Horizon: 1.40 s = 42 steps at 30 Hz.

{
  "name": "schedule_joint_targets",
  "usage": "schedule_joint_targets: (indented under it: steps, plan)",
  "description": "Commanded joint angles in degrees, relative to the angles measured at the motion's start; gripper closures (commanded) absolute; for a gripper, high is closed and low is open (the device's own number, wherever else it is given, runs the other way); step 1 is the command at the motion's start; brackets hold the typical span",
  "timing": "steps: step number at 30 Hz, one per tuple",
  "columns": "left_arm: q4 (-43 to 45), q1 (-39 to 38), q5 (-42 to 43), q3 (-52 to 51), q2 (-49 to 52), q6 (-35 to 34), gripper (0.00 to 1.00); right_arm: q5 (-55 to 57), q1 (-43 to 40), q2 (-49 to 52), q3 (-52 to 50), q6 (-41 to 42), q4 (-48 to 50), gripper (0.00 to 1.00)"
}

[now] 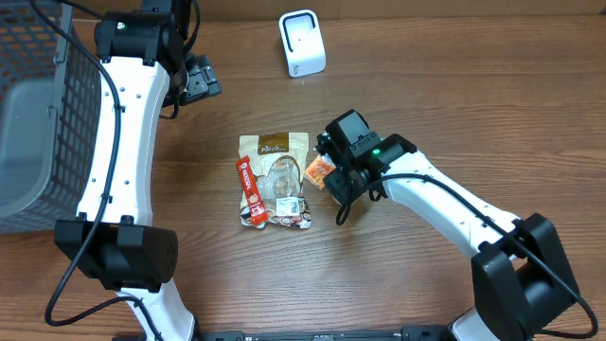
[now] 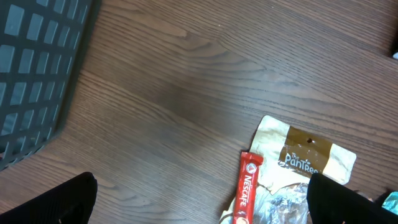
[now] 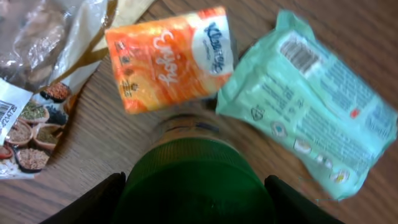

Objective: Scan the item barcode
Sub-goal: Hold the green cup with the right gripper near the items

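A green-lidded jar (image 3: 193,183) stands between the fingers of my right gripper (image 3: 193,199), which press against both sides of the lid. Just beyond it lie an orange Kleenex tissue pack (image 3: 168,59) and a mint-green packet (image 3: 311,102) with a barcode on top. From overhead, my right gripper (image 1: 343,169) hides the jar, and the orange pack (image 1: 316,171) shows beside it. A Pantree pouch (image 1: 276,180) and a red Nescafe stick (image 1: 249,190) lie to the left. The white scanner (image 1: 301,43) stands at the back. My left gripper (image 1: 199,80) hangs open and empty.
A grey mesh basket (image 1: 38,104) fills the left edge of the table. In the left wrist view, the basket (image 2: 37,68) sits at the upper left, and the Nescafe stick (image 2: 249,186) and the pouch (image 2: 305,155) at the lower right.
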Motion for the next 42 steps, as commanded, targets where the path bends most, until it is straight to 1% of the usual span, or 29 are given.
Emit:
schedule_joint_targets:
  steps: [1, 2, 3, 5, 7, 9, 10, 15, 20, 22, 26, 27, 31, 38, 40, 42]
  plan:
    - [0.1, -0.1, -0.2, -0.1, -0.7, -0.4, 0.00, 1.2, -0.2, -3.9, 0.3, 15.7, -2.9, 0.41]
    - [0.1, -0.1, -0.2, -0.1, -0.7, -0.4, 0.00, 2.8, -0.2, -4.9, 0.3, 21.3, -3.8, 0.41]
    - [0.1, -0.1, -0.2, -0.1, -0.7, -0.4, 0.00, 3.9, -0.2, -5.6, 0.3, 26.1, -4.2, 0.38]
    - [0.1, -0.1, -0.2, -0.1, -0.7, -0.4, 0.00, 4.4, -0.3, -7.1, 0.3, 34.8, -4.4, 0.34]
    - [0.1, -0.1, -0.2, -0.1, -0.7, -0.4, 0.00, 4.4, -0.3, -7.8, 0.3, 44.9, -5.1, 0.34]
    - [0.1, -0.1, -0.2, -0.1, -0.7, -0.4, 0.00, 4.5, -0.3, -7.8, 0.2, 51.6, -6.4, 0.35]
    - [0.1, -0.1, -0.2, -0.1, -0.7, -0.4, 0.00, 4.4, -0.3, -7.8, 0.2, 53.4, -6.7, 0.35]
    - [0.1, -0.1, -0.2, -0.1, -0.7, -0.4, 0.00, 4.7, -0.3, -7.8, 0.2, 58.9, -8.3, 0.34]
    - [0.1, -0.1, -0.2, -0.1, -0.7, -0.4, 0.01, 10.4, -0.3, -7.8, 0.2, 65.4, -10.8, 0.33]
    - [0.1, -0.1, -0.2, -0.1, -0.7, -0.4, 0.00, 10.4, -0.2, -7.8, 0.2, 68.2, -10.8, 0.32]
    - [0.1, -0.1, -0.2, -0.1, -0.7, -0.4, 0.00, 10.6, -0.2, -7.8, 0.1, 69.1, -10.5, 0.32]
    - [0.1, -0.1, -0.2, -0.1, -0.7, -0.4, 0.00, 10.6, -0.2, -7.8, 0.1, 69.2, -10.5, 0.30]
    - [0.1, -0.1, -0.2, -0.1, -0.7, -0.4, 0.00, 10.6, -0.2, -7.8, -1.4, 75.0, -9.5, 0.28]
    - [0.1, -0.1, -0.2, -0.1, -0.7, -0.4, 0.00, 12.1, -0.2, -7.8, -6.8, 75.4, -3.1, 0.28]
    - [0.1, -0.1, -0.2, -0.1, -0.7, -0.4, 0.00, 13.4, -0.2, -7.8, -7.0, 75.4, -2.6, 0.21]
    - [0.1, -0.1, -0.2, -0.1, -0.7, -0.4, 0.01, 15.0, -0.2, -7.8, -6.5, 74.4, -2.7, 0.20]
